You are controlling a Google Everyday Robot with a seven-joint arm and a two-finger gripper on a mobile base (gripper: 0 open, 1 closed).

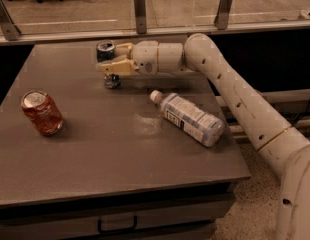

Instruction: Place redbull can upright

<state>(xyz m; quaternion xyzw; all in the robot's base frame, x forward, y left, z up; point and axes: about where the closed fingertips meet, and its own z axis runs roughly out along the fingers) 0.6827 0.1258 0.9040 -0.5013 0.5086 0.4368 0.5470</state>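
The redbull can, slim and blue-and-silver, stands nearly upright at the far middle of the dark table. Its base is at or just above the tabletop. My gripper reaches in from the right and is opening around the can, with one cream finger in front of it and the other behind. The fingers hide the can's middle.
A red soda can stands tilted at the left of the table. A clear plastic bottle with a white cap lies on its side to the right of centre. A railing with glass panels runs behind the table. My arm spans the right side.
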